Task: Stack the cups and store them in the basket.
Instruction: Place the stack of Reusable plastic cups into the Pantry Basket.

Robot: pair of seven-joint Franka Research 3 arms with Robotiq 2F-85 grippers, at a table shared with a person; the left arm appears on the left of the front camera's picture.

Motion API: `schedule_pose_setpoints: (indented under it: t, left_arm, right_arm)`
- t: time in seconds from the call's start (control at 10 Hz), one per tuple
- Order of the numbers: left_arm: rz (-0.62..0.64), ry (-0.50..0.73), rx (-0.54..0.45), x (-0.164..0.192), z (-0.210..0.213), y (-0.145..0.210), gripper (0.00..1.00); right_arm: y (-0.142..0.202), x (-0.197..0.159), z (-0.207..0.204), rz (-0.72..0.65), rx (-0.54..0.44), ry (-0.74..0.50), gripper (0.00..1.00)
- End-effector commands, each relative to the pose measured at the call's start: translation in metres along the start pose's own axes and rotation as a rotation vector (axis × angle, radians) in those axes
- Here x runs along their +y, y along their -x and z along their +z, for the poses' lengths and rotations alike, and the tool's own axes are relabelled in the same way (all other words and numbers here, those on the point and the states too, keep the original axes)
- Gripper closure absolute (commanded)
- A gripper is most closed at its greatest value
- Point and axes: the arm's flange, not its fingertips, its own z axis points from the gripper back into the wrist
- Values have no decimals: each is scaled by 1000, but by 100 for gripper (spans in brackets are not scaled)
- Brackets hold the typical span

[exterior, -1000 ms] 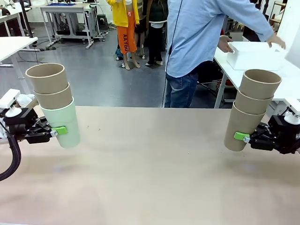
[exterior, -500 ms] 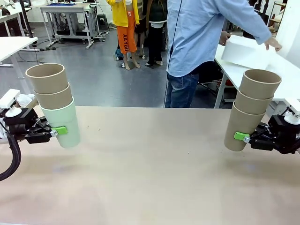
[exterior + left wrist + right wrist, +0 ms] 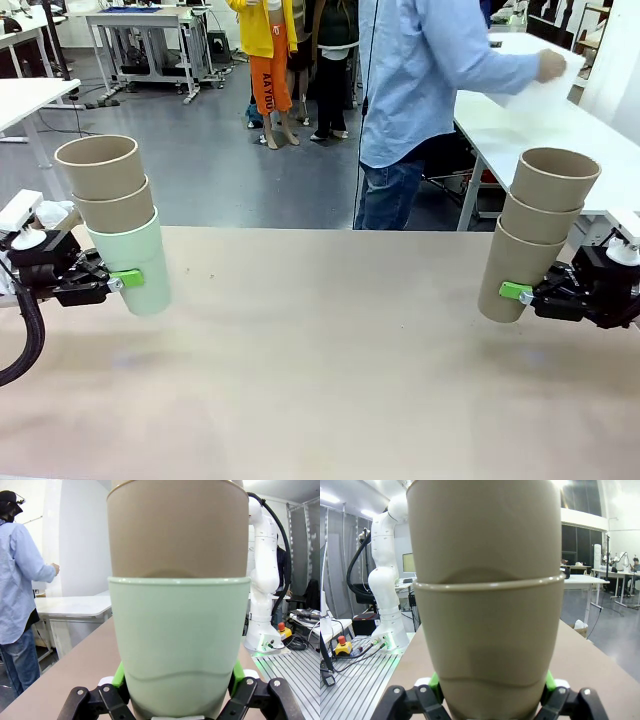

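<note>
Left gripper [image 3: 128,278]: clamped low on the mint-green cup [image 3: 138,262], green pads against its smooth tapered sides.
Left stack: two tan cups [image 3: 105,180], matte like cardboard, nested in the mint one, leaning.
Right gripper [image 3: 515,291]: closed on the lowest of three nested tan cups [image 3: 535,235].
Basket [image 3: 535,92]: white, blurred by the person's hand [image 3: 549,64], edges lost against the white side table.
Cut off: cup bottoms in both wrist views.

Open across the bare middle of the table [image 3: 320,360]; blocked at left edge by left cup stack [image 3: 118,225], at right edge by right cup stack [image 3: 535,235]; person [image 3: 420,90] beyond far side.
</note>
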Motion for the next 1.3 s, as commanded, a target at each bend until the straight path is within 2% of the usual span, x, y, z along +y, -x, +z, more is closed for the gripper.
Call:
schedule_pose_setpoints:
  t: [0.0, 1.2]
  left_arm:
    - [-8, -5, -15, 0, -1, -3, 13]
    - [-8, -5, -15, 0, -1, -3, 13]
  right_arm:
    - [-4, 0, 0, 13, 0, 0, 16]
    - [-4, 0, 0, 13, 0, 0, 16]
